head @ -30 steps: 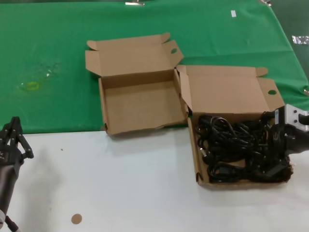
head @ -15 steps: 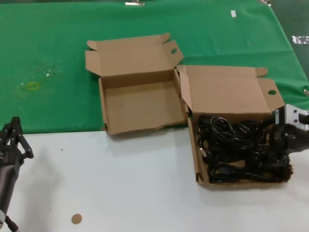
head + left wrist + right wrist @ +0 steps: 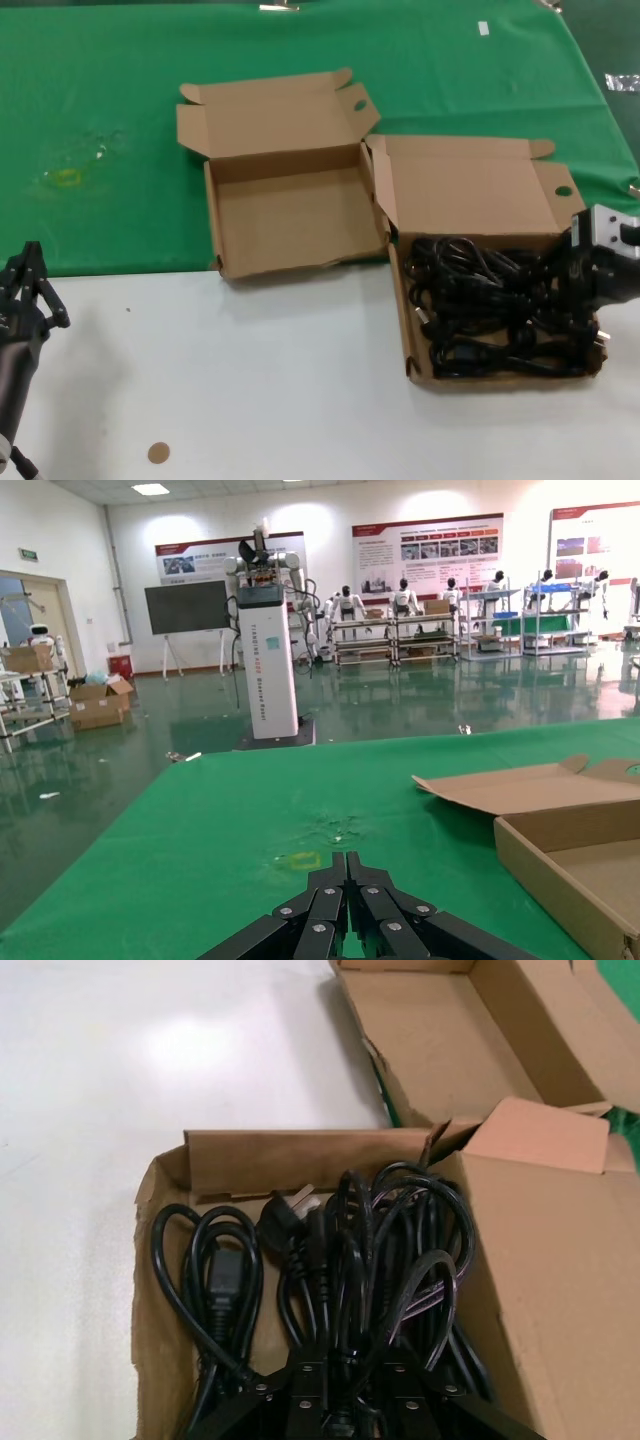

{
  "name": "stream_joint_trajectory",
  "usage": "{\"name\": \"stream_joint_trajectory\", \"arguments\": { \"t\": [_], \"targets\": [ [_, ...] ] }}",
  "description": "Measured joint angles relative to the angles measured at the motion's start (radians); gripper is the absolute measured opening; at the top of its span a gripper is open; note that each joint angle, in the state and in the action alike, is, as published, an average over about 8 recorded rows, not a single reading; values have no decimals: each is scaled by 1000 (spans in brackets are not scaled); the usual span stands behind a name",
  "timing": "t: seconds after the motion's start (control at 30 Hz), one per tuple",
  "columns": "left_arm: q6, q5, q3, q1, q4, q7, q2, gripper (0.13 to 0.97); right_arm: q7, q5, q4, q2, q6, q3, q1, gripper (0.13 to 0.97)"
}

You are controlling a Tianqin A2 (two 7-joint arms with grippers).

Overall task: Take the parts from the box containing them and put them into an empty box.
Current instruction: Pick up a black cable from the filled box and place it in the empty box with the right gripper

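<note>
The black power cords [image 3: 490, 310] lie tangled in the right cardboard box [image 3: 409, 340], whose plain lid [image 3: 470, 195] stands open behind it. My right gripper [image 3: 580, 292] is down in the cords at that box's right edge. In the right wrist view it [image 3: 350, 1385] is closing with a cord [image 3: 350, 1260] between its fingers. The empty box [image 3: 290, 215] lies open to the left, touching the full box's lid, and also shows in the right wrist view [image 3: 430, 1030]. My left gripper [image 3: 25, 290] is shut and empty at the table's near left, its fingertips [image 3: 340, 865] pressed together.
The boxes straddle the line between the green cloth [image 3: 120, 110] and the white tabletop [image 3: 250, 380]. A small brown disc [image 3: 158, 453] lies near the front edge. A yellowish smear [image 3: 67, 178] marks the cloth at the left.
My right gripper has moved slightly at the box's right edge, and the cords near it have shifted and bunched toward it. The left arm has not moved.
</note>
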Motion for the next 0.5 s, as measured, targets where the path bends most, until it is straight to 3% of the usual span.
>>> {"name": "stream_joint_trajectory", "arguments": {
  "t": [0.23,0.5],
  "targets": [
    [0,0,0,0,0,0,0,152,23,-14,25,-3,-31,12,27,213],
    [0,0,0,0,0,0,0,152,57,-25,60,-6,-73,24,77,213]
  ]
}}
